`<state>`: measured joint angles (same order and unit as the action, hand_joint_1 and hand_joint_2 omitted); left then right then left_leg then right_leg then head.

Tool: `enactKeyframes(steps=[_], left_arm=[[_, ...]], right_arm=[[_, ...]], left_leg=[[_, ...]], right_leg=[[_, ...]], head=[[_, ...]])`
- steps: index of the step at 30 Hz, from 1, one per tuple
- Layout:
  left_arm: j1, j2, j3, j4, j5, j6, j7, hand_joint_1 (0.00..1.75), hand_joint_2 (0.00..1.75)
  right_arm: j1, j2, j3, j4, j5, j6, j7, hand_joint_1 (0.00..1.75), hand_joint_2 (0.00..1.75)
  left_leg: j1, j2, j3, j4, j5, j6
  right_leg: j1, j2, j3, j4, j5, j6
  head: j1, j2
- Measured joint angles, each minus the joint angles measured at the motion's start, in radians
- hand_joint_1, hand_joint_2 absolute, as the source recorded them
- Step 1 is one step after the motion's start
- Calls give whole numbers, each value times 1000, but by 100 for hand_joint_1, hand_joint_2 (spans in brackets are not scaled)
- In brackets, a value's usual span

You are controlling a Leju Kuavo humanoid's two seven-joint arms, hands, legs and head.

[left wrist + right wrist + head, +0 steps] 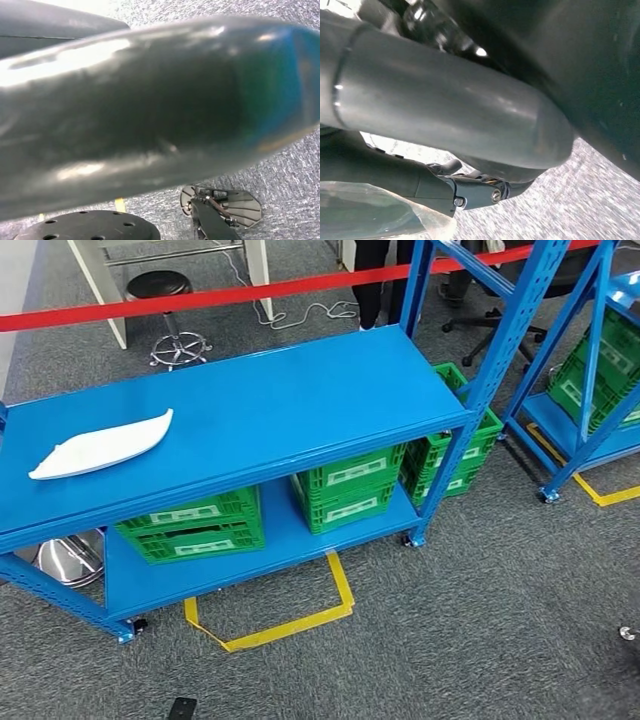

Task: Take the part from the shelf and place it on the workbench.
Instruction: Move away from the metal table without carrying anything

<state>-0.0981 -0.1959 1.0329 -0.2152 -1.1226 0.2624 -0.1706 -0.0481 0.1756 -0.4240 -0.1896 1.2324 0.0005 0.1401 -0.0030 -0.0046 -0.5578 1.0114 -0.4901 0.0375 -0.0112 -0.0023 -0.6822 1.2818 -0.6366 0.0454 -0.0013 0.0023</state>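
Observation:
The part is a long, flat white piece with one pointed end. It lies on the left of the top board of the blue shelf in the head view, with nothing touching it. In the right wrist view my right hand hangs over grey carpet. Its thick grey thumb is stretched out above the darker fingers, and nothing lies between them. In the left wrist view a large blurred grey form, my left hand, sits close to the lens, and how its fingers lie is hidden.
Green crates stand on the lower board and another green crate behind the right post. A second blue rack stands at the right. Red tape crosses behind, with a stool and a person's legs beyond. Yellow floor marks lie in front.

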Motion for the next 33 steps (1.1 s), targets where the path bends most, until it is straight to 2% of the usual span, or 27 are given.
enactKeyframes(steps=[1,2,3,4,5,8,10,11,13,14,15,16,18,19,20,21,24,25,26,28,29,30,31,33], left_arm=[[1,0,0,0,1,-1,0,0,0],[1,0,1,0,1,-2,-1,0,0],[1,0,1,0,2,-3,-1,0,0],[1,0,1,0,2,-4,-2,0,0],[1,0,1,0,2,-4,-3,0,0],[0,1,1,0,2,-4,-3,0,0],[-1,1,2,0,2,-3,-4,0,0],[-1,1,2,0,2,-2,-4,0,0],[0,1,2,0,2,-2,-5,0,0],[2,1,2,0,2,-2,-5,0,0],[4,1,2,0,2,-2,-5,0,0],[5,2,2,0,2,-2,-5,0,0],[5,2,2,0,2,-2,-5,0,0],[5,2,2,0,2,-2,-5,0,0],[4,2,2,0,2,-2,-5,0,0],[4,2,2,0,1,-2,-5,0,0],[6,1,3,0,1,-1,-4,0,0],[5,1,3,0,1,-1,-4,0,0],[4,1,3,0,1,-1,-4,0,0],[2,0,3,0,0,0,-4,0,0],[2,0,3,0,0,0,-4,0,0],[3,0,3,0,-1,0,-4,0,0],[4,0,4,0,-1,0,-4,0,0],[4,0,4,0,-1,0,-4,0,0]], right_arm=[[0,0,0,0,0,0,-1,0,0],[-1,-1,0,0,0,0,-2,0,0],[0,-1,0,0,1,0,-4,0,0],[0,-1,0,0,2,0,-5,0,0],[1,-1,0,1,2,0,-7,0,0],[6,0,-1,1,3,0,-11,0,0],[6,0,-1,1,4,0,-13,0,0],[5,0,-1,1,4,0,-13,0,0],[5,0,-1,1,4,0,-13,0,0],[7,0,-1,1,5,0,-13,0,0],[8,0,-1,1,5,0,-13,0,0],[8,0,-1,1,5,0,-13,0,0],[9,0,-2,1,6,0,-13,0,0],[8,0,-2,1,7,1,-14,0,0],[8,0,-2,1,8,3,-15,0,0],[8,0,-2,1,9,5,-16,0,0],[4,0,-2,1,9,9,-18,0,0],[3,0,-2,1,9,10,-18,0,0],[3,0,-2,1,9,10,-19,0,0],[2,0,-2,1,9,11,-20,0,0],[1,0,-2,1,9,11,-21,0,0],[0,-1,-2,1,9,11,-22,0,0],[-1,-1,-2,1,9,12,-23,0,0],[-1,-1,-2,1,9,12,-23,0,0]], left_leg=[[1,-1,6,1,-5,-1],[2,-2,14,2,-11,-4],[0,-4,19,5,-18,-9],[-1,-5,21,9,-24,-14],[-3,-5,22,12,-28,-19],[-3,-5,22,17,-34,-30],[-1,-4,7,59,-59,-41],[1,-3,-17,111,-83,-47],[5,-3,-90,246,-131,-54],[7,-3,-119,292,-137,-56],[8,-3,-132,303,-123,-56],[8,-3,-127,274,-90,-54],[7,-2,-82,151,-9,-46],[5,-2,-57,91,13,-41],[3,-2,-42,53,21,-38],[1,-2,-34,37,14,-35],[3,-2,-25,18,11,-23],[5,-2,-20,13,11,-18],[7,-1,-16,9,11,-13],[5,-1,-13,8,5,-6],[4,-1,-10,8,2,-4],[4,-1,-6,9,-1,-2],[3,-2,0,9,-6,-2],[3,-4,15,9,-17,-7]], right_leg=[[-1,0,13,-41,39,1],[-1,0,37,-105,82,0],[-1,0,63,-165,112,-1],[-1,1,86,-212,128,-5],[0,3,99,-235,129,-11],[0,6,111,-245,121,-29],[-4,3,121,-251,119,-40],[-5,1,126,-253,117,-45],[-5,-1,133,-254,111,-51],[-4,-1,136,-254,108,-52],[-4,-1,140,-254,104,-52],[-4,0,146,-254,101,-51],[-4,1,156,-254,92,-46],[-2,2,159,-254,87,-41],[-1,1,158,-255,84,-35],[0,0,157,-258,81,-29],[-2,-2,158,-257,72,-12],[-1,-1,148,-234,58,-8],[-1,0,126,-190,35,-5],[0,1,51,-61,-18,-1],[0,1,19,-11,-29,0],[0,1,2,7,-20,1],[0,1,3,-12,9,0],[0,1,50,-130,91,-4]], head=[[0,0],[1,0],[1,0],[1,0],[0,0],[-4,0],[-10,0],[-13,0],[-16,0],[-16,0],[-16,0],[-16,0],[-15,0],[-15,0],[-15,0],[-15,0],[-14,0],[-12,0],[-10,0],[-7,0],[-7,0],[-7,0],[-7,0],[-6,0]])
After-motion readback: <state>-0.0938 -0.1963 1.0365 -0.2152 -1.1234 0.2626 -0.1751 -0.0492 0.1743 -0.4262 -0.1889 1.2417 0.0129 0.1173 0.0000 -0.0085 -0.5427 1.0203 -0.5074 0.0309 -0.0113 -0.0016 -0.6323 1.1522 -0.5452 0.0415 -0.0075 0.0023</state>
